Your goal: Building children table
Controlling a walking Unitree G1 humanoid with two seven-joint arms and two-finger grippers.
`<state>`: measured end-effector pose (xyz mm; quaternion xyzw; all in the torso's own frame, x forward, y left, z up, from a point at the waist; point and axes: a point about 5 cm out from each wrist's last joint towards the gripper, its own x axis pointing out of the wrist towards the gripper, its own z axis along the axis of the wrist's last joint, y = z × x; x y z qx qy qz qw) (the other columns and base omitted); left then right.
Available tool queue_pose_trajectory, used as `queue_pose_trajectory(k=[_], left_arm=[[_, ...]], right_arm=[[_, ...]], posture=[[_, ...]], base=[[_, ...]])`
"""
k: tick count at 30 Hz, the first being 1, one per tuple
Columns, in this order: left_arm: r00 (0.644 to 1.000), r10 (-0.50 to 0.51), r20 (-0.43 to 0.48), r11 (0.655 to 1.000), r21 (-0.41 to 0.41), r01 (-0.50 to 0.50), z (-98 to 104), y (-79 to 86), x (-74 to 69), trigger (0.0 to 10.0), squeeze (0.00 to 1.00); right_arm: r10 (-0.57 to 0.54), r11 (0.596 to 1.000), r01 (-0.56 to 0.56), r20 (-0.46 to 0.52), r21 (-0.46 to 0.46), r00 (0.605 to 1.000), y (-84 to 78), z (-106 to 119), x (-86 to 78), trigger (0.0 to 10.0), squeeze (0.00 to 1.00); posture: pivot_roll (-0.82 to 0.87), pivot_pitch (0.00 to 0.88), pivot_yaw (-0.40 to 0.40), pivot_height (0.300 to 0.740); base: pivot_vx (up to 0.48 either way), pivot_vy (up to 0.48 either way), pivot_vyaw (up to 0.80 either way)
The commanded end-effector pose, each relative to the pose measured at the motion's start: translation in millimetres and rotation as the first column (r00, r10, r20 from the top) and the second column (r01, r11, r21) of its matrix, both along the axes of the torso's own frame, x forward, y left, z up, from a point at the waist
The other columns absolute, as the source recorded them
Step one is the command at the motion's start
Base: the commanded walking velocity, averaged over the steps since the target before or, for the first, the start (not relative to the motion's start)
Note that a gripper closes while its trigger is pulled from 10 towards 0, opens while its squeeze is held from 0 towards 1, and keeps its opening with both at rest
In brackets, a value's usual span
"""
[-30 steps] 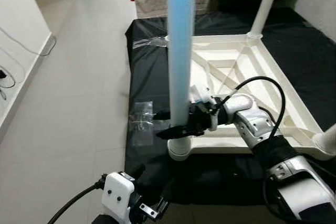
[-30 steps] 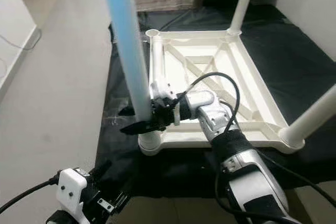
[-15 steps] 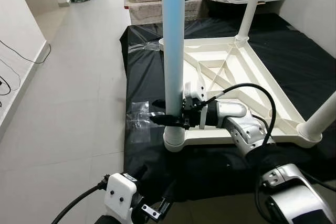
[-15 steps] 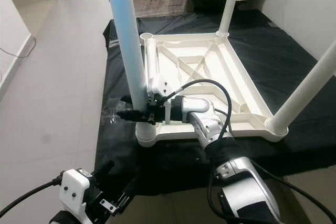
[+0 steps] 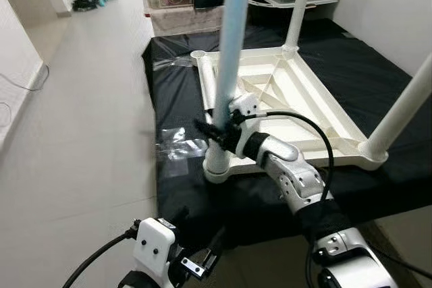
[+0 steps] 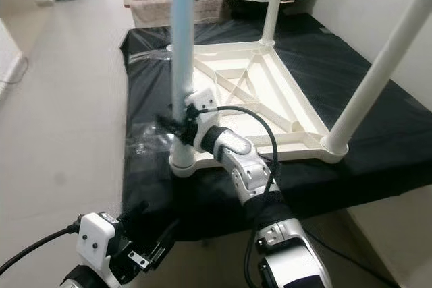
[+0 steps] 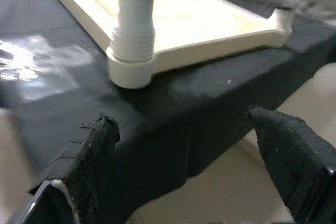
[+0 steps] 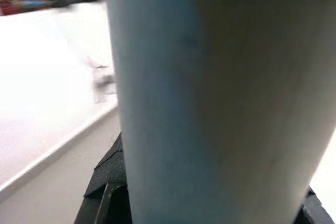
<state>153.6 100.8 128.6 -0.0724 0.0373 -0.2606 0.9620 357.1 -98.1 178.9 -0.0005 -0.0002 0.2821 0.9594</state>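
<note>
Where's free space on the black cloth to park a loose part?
Bare cloth right of the tabletop, and the near strip before its front edge. Crowded at the near-left corner: right gripper on the blue leg, plastic wrap beside it.

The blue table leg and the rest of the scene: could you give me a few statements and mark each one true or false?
1. The right gripper is shut on the blue leg. True.
2. The white tabletop lies upside down on a black cloth. True.
3. The left gripper holds a white leg. False: it is open, holding nothing.
4. The blue leg lies flat on the cloth. False: it stands upright in a corner socket.
</note>
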Motion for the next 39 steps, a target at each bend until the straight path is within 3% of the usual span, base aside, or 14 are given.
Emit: queue_pose_trajectory(k=[1,5,12,14,17,21,23,28,29,31,33,35,37,39], left_arm=[[0.999,0.014,-0.033,1.000,0.000,-0.014,-5.5,2.0,-4.3,10.0,0.00],[0.999,0.017,-0.032,1.000,0.000,-0.017,-5.7,2.4,-4.5,10.0,0.00],[0.999,0.016,-0.034,1.000,-0.002,-0.016,-6.2,2.6,-5.0,10.0,0.00],[0.999,0.014,-0.036,1.000,-0.002,-0.014,-6.7,2.6,-5.3,10.0,0.00],[0.999,0.013,-0.037,1.000,-0.001,-0.013,-7.1,2.6,-5.6,10.0,0.00],[0.999,0.012,-0.038,1.000,-0.002,-0.012,-7.6,2.0,-6.2,10.0,0.00],[0.999,0.012,-0.038,1.000,-0.002,-0.012,-7.6,2.0,-6.2,10.0,0.00],[0.999,0.013,-0.038,1.000,-0.004,-0.013,-7.7,1.7,-6.7,10.0,0.00],[0.999,0.012,-0.039,1.000,-0.004,-0.013,-7.6,1.6,-6.7,10.0,0.00],[0.999,0.012,-0.039,1.000,-0.004,-0.013,-7.6,1.6,-6.7,10.0,0.00],[0.999,0.011,-0.038,1.000,-0.004,-0.012,-7.5,1.7,-6.5,10.0,0.00],[0.999,0.011,-0.036,1.000,-0.004,-0.011,-7.1,1.7,-6.2,10.0,0.00],[0.999,0.011,-0.036,1.000,-0.004,-0.011,-7.1,1.7,-6.2,10.0,0.00],[0.999,0.012,-0.035,1.000,-0.004,-0.012,-6.9,1.7,-6.0,10.0,0.00]], right_arm=[[-0.169,0.981,0.156,-0.118,-0.114,0.979,-17.4,-32.8,-0.4,10.0,0.00],[-0.235,0.967,0.225,-0.077,-0.120,0.969,-16.5,-30.5,-3.6,10.0,0.00],[-0.238,0.966,0.233,-0.039,-0.112,0.970,-6.7,-25.0,-8.5,10.0,0.00],[-0.338,0.935,0.332,-0.028,-0.127,0.941,-10.1,-22.8,-4.7,10.0,0.00],[-0.378,0.919,0.372,-0.024,-0.131,0.925,-11.8,-22.0,-3.3,10.0,0.00],[-0.513,0.854,0.507,-0.022,-0.113,0.858,-13.1,-18.3,2.7,10.0,0.00],[-0.513,0.854,0.507,-0.022,-0.113,0.858,-13.1,-18.3,2.7,10.0,0.00],[-0.618,0.781,0.616,0.009,-0.102,0.786,-12.2,-16.5,3.1,10.0,0.00],[-0.656,0.750,0.654,0.012,-0.099,0.755,-11.8,-16.6,2.5,10.0,0.00],[-0.656,0.750,0.654,0.012,-0.099,0.755,-11.8,-16.6,2.5,10.0,0.00],[-0.726,0.683,0.724,0.019,-0.093,0.687,-10.6,-15.8,0.0,10.0,0.00],[-0.820,0.568,0.815,0.006,-0.118,0.572,-10.6,-18.0,-4.4,10.0,0.00],[-0.820,0.568,0.815,0.006,-0.118,0.572,-10.6,-18.0,-4.4,10.0,0.00],[-0.889,0.452,0.877,-0.002,-0.164,0.458,-9.4,-21.4,-8.9,10.0,0.00]], posture=[[0.07,0.136,0.021,0.740],[0.07,0.136,0.021,0.740],[0.07,0.131,0.027,0.740],[0.07,0.128,0.027,0.740],[0.07,0.125,0.026,0.740],[0.07,0.124,0.023,0.740],[0.07,0.124,0.023,0.740],[0.07,0.123,0.022,0.740],[0.08,0.123,0.022,0.740],[0.08,0.123,0.022,0.740],[0.08,0.126,0.021,0.740],[0.08,0.126,0.021,0.740],[0.08,0.126,0.021,0.740],[0.08,0.130,0.020,0.740]], base=[[0.000,0.000,0.00],[0.000,0.000,0.00],[0.000,0.000,0.00],[0.000,0.000,0.00],[0.000,0.000,0.00],[0.000,0.000,0.00],[0.000,0.000,0.00],[0.000,0.000,0.00],[0.000,0.000,0.00],[0.000,0.000,0.00],[0.000,0.000,0.00],[0.000,0.000,0.00],[0.000,0.000,0.00],[0.000,0.000,0.00]])
